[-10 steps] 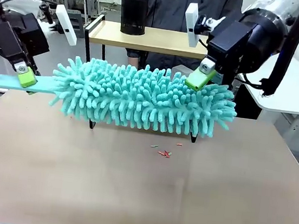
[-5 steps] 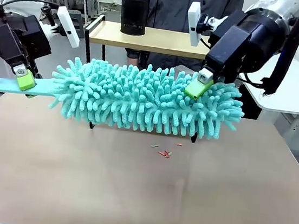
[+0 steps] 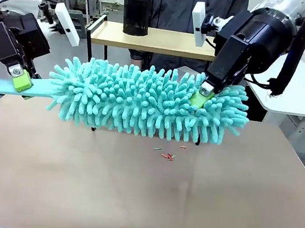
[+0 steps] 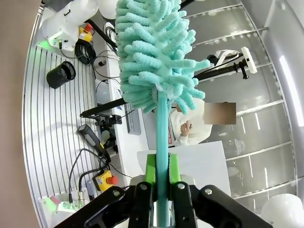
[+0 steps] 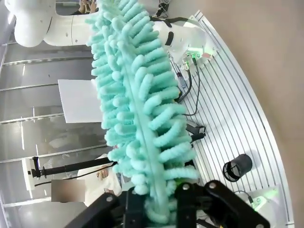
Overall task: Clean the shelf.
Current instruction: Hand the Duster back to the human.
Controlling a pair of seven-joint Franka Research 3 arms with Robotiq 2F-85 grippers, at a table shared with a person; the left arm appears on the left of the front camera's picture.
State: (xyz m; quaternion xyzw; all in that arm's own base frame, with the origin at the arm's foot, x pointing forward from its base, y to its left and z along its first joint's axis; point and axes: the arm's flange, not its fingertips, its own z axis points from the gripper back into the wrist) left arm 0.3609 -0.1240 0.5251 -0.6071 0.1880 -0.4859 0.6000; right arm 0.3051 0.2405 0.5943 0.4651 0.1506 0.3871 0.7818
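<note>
Noted duster [image 3: 142, 104] held level across shelf [image 3: 150, 38] front, left gripper [image 3: 20, 81] clamped on its flat handle [image 3: 6, 85], right gripper [image 3: 202, 98] pinched into far-end fronds, apparently to steady both ends; shelf standing behind, red crumbs [image 3: 167, 156] on table [image 3: 142, 196] below.

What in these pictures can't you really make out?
- Front view: the shelf's lower board, hidden behind the fluffy duster.
- Front view: what the tiny red and green bits on the table are; too small.
- Front view: the end of the duster's handle, cut off by the picture's left edge.
- Right wrist view: the right gripper's pads, buried in the duster's strands.
</note>
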